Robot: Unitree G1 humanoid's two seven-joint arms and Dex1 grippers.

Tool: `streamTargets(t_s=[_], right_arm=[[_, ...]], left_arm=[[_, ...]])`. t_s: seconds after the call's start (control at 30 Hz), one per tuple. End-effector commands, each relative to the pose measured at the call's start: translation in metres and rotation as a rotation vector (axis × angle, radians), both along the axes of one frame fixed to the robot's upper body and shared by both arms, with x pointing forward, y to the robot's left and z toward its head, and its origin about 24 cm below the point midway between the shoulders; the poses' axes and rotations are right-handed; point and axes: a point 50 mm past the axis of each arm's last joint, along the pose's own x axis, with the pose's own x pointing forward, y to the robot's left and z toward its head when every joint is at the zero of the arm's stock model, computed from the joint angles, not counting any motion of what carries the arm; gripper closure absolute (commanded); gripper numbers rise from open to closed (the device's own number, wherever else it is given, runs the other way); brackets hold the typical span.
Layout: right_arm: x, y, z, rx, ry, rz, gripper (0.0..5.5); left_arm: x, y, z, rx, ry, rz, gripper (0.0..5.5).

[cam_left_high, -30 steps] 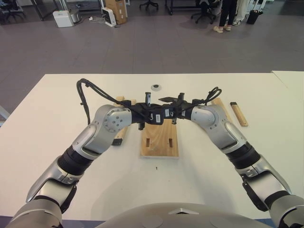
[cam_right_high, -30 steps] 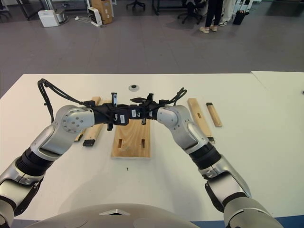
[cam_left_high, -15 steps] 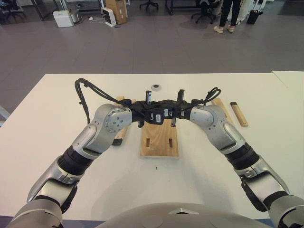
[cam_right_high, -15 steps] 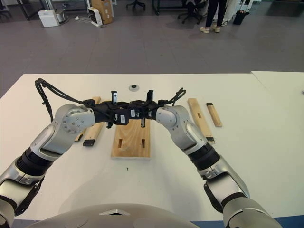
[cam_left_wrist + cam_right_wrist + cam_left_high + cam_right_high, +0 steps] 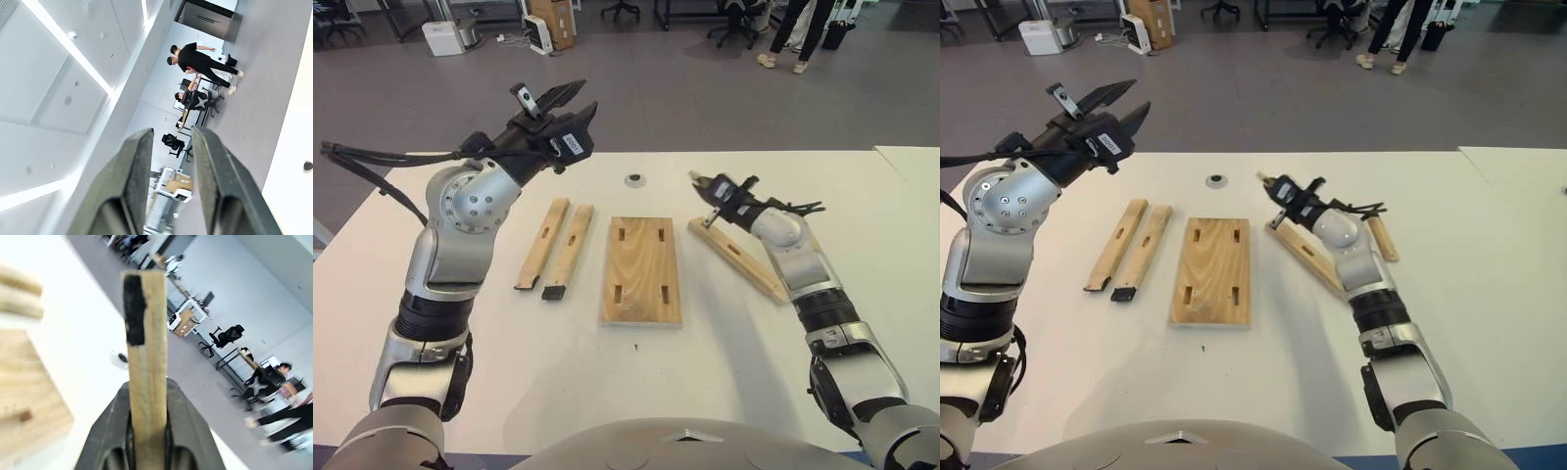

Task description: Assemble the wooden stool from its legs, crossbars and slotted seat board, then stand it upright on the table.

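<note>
As I read the feeds, the stool is unassembled and its parts lie separately on the white table.

1. Slotted seat board: lies flat. It is a pale rectangular plank with visible grain and four short slots, two toward each end.
2. Left of the seat board, two slotted legs lie side by side. The outer leg and the inner leg run roughly parallel to the board. The inner leg has a black cap at its near end.
3. Right of the seat board, a long slotted leg lies at an angle. Farther right lies a short piece, partly hidden by the forearm.
4. Beyond the seat board sits a round grommet.
5. Right gripper: above the table just right of the seat board's far corner, over the angled leg's far end. It is clenched on a short wooden bar of light wood. The bar has a black mark near its free end and protrudes past the fingertips.
6. Left gripper: raised well above the table, beyond and left of the seat board. It is released, with its fingers spread.
</note>
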Motion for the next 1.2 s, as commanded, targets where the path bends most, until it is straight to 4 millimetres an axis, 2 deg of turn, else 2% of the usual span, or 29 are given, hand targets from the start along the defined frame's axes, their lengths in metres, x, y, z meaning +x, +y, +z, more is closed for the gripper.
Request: streamTargets(t_s=[0.03, 0.13, 0.3, 0.4, 0.67, 0.9, 1.2], right_arm=[[0.0, -0.034, 0.008, 0.394, 0.07, -0.015, 5.1], [-0.011, -0.049, -0.003, 0.481, 0.163, 0.061, 5.1], [-0.026, -0.07, -0.028, 0.546, 0.266, 0.12, 5.1], [-0.028, -0.071, -0.034, 0.599, 0.28, 0.141, 5.1], [-0.018, -0.047, -0.045, 0.624, 0.285, 0.162, 5.1], [-0.02, -0.056, -0.048, 0.642, 0.235, 0.101, 5.1], [-0.031, -0.059, -0.065, 0.655, 0.281, 0.067, 5.1]], left_arm=[[-0.011, 0.003, -0.014, -0.363, 0.062, 0.007, 4.11], [-0.014, 0.007, -0.032, -0.553, 0.118, 0.052, 4.11], [-0.014, 0.014, -0.062, -0.692, 0.176, 0.126, 4.11], [-0.017, 0.01, -0.071, -0.741, 0.239, 0.072, 4.11], [-0.019, 0.009, -0.072, -0.745, 0.237, 0.029, 4.11], [-0.017, 0.009, -0.073, -0.737, 0.238, 0.015, 4.11], [-0.016, 0.008, -0.076, -0.723, 0.239, 0.003, 4.11]])
